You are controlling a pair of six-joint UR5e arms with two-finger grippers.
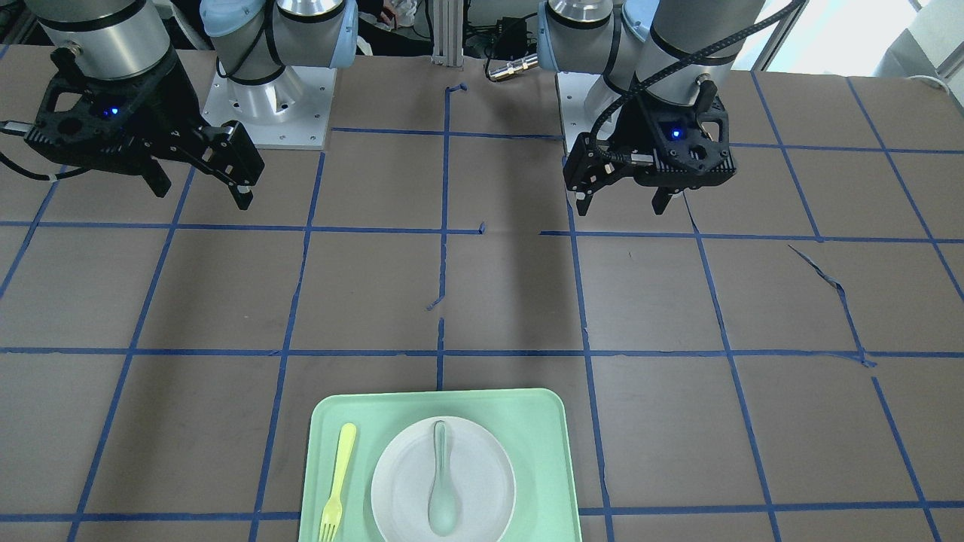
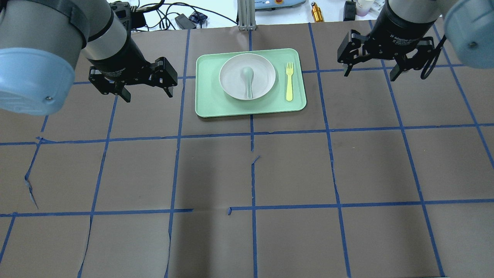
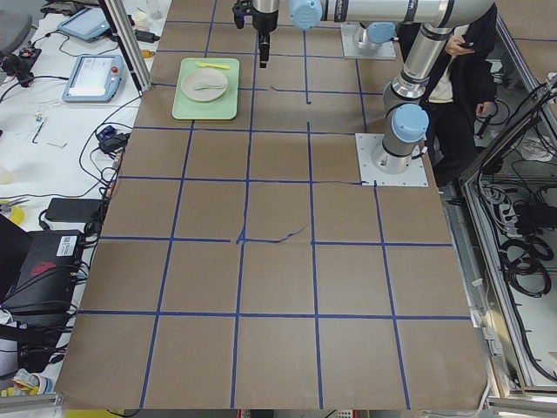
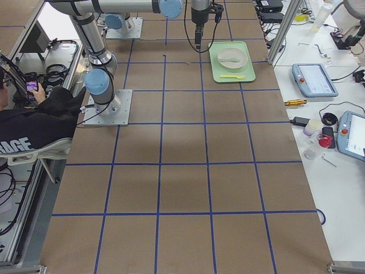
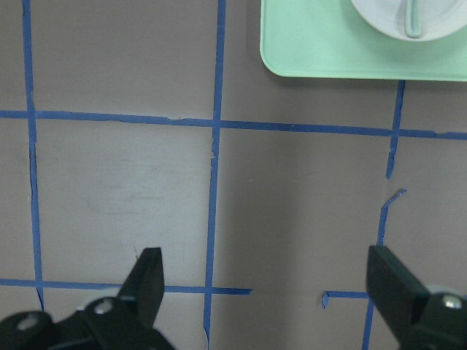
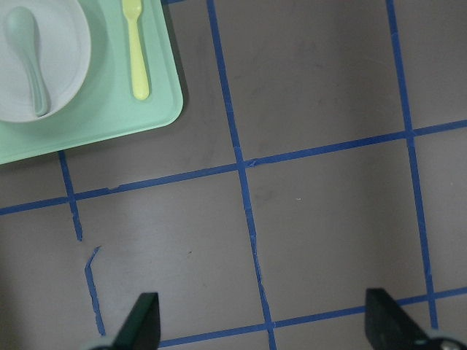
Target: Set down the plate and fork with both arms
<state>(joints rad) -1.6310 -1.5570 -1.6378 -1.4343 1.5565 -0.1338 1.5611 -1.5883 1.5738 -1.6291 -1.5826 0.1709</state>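
I see plate (image 2: 263, 75), spoon (image 2: 247, 74) on it, fork (image 2: 289, 83) beside, on tray (image 2: 208, 105) at far edge of surface (image 2: 247, 173). Both released, empty: left pincer (image 2: 148, 92), right pincer (image 2: 370, 74), flanking tray.

We see the table (image 2: 293, 173) lit brightly from above, with clean colours and the blue tape lines (image 2: 339, 205) crisp. A broad, soft-edged shadow runs down the table's middle in the overhead and front-facing views. In the front-facing view the top right corner beyond the table blows out to white. In the left wrist view the plate (image 5: 379, 18) looks washed out, and the brown surface is paler on the left and darker on the right. Both side views render the tray (image 3: 204, 109) small, so we lose fine detail there.
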